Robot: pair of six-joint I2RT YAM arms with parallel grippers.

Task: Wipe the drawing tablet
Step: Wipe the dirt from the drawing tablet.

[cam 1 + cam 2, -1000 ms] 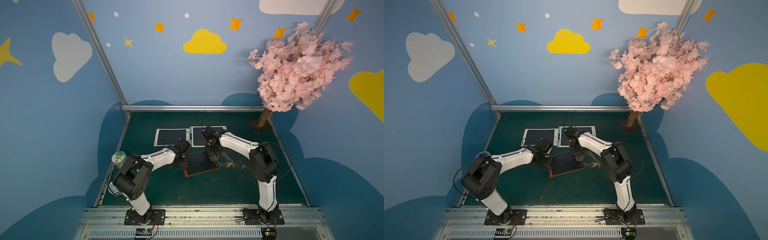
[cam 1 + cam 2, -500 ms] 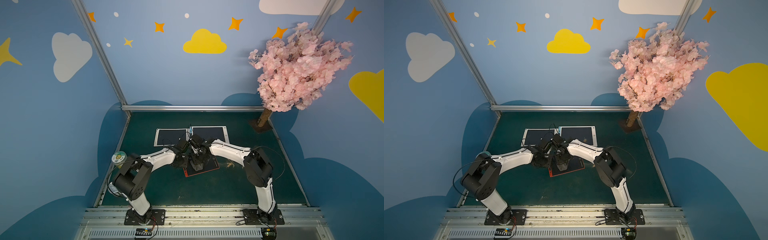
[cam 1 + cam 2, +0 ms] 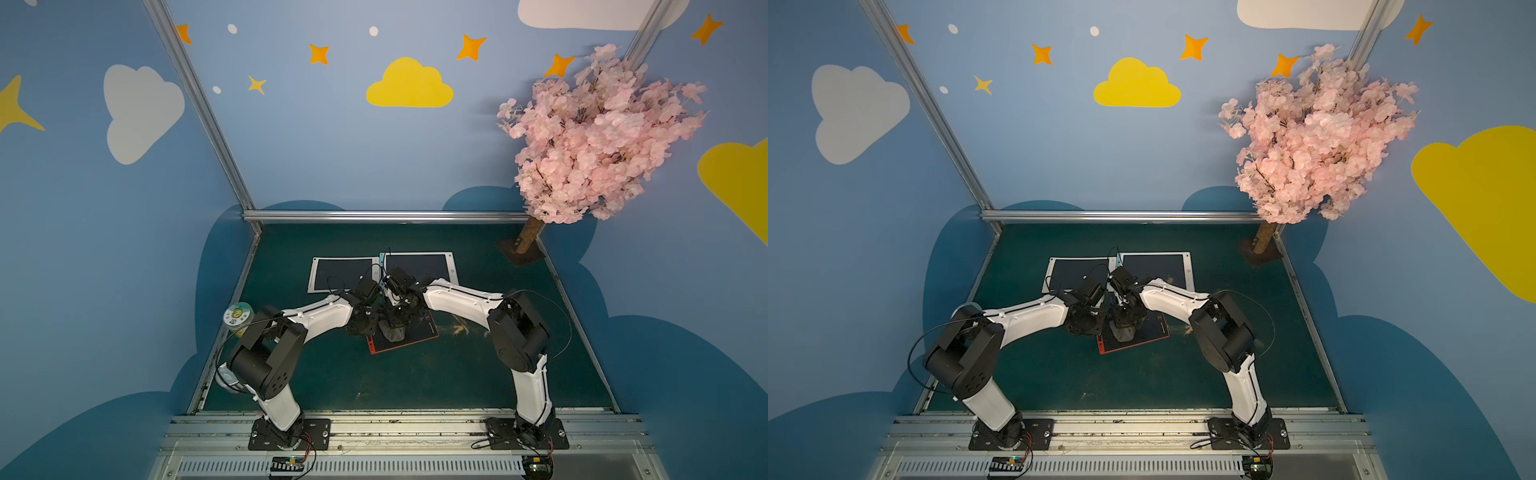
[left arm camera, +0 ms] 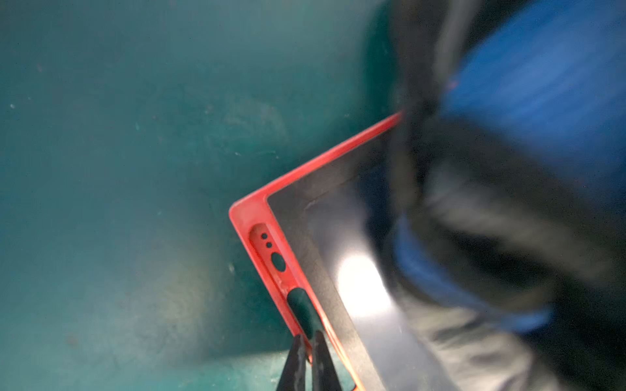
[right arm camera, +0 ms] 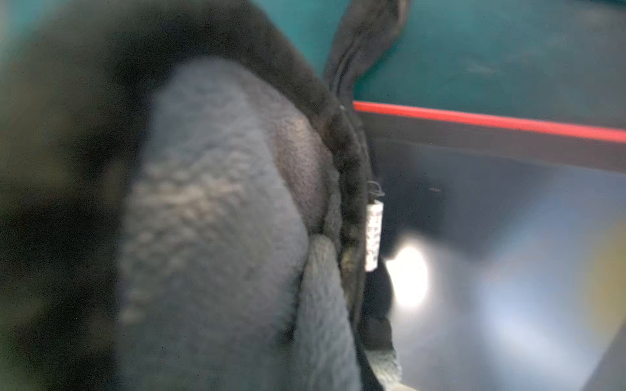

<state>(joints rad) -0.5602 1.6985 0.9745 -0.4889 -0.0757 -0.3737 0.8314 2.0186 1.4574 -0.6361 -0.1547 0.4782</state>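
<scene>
Left wrist view: left gripper [image 4: 306, 338] pinched shut, tips on the edge of the red-framed dark drawing tablet [image 4: 305, 237].
Opposite, the right gripper [image 3: 395, 321] clamps a grey fleecy cloth [image 5: 220, 220] against its screen, mid green tabletop [image 3: 332, 374].

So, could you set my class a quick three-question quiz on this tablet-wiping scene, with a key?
1. True or false: the left gripper has its tips at the red tablet's frame.
2. The right gripper holds: A) a cloth; B) a pen; C) a sponge.
3. How many white tablets lie behind the red one?
Key: 1 true; 2 A; 3 two.
</scene>
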